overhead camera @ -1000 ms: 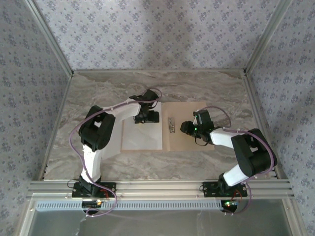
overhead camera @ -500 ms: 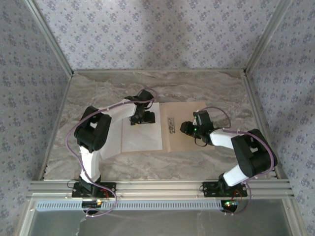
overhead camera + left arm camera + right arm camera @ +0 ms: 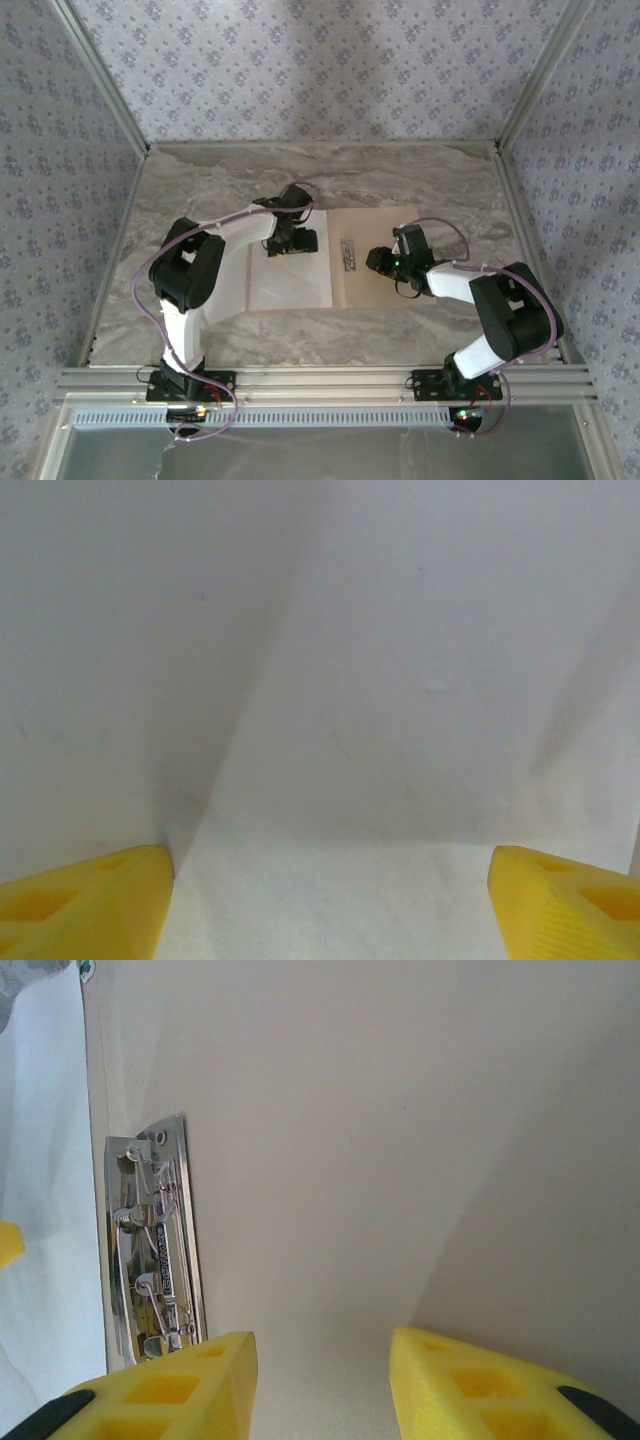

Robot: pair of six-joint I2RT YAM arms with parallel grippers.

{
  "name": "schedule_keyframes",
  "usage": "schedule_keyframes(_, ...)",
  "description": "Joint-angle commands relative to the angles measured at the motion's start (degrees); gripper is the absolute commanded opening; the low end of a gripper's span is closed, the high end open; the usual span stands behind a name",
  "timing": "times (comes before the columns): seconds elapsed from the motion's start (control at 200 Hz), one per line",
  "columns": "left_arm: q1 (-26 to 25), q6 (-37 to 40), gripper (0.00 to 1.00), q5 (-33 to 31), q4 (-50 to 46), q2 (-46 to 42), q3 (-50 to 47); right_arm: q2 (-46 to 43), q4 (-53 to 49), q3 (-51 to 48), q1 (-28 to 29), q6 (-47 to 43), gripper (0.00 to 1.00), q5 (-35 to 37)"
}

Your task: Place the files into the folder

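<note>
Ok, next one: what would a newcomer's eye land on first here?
An open tan folder lies in the middle of the table, with white paper covering its left leaf and a metal clip at the crease. The left claw is open over the paper. The right claw is open over the bare right leaf, beside the clip.

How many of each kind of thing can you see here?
Folder: 1
Metal clip: 1
White paper piles: 2 (their sheets cannot be counted)
Grippers: 2 (left gripper, right gripper)
Total: 6
</note>
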Motion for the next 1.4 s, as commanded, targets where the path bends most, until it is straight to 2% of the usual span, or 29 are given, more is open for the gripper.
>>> schedule_keyframes(0.0,-1.2,-1.7,0.82,3.9,0.2,-1.6,-1.7,2.2,-4.3,-1.9,0.4,0.9,0.43,2.0)
schedule_keyframes(0.34,-0.6,-1.5,0.82,-0.2,-2.9,-2.7,-2.4,2.3,-4.4,-1.8,0.4,1.0,0.43,2.2)
schedule_keyframes(0.74,1.4,3.6,0.82,-3.7,-6.1,-2.7,-1.4,2.4,-4.2,-2.0,0.5,1.2,0.43,2.1)
schedule_keyframes(1.064,0.7,5.3,0.82,-0.9,-7.1,-2.5,1.3,2.9,-4.0,-1.8,0.5,1.2,0.43,1.9)
schedule_keyframes(1.394,-4.5,3.8,0.82,3.4,-4.3,-3.4,2.5,3.3,-4.0,-1.7,0.5,1.2,0.43,1.7)
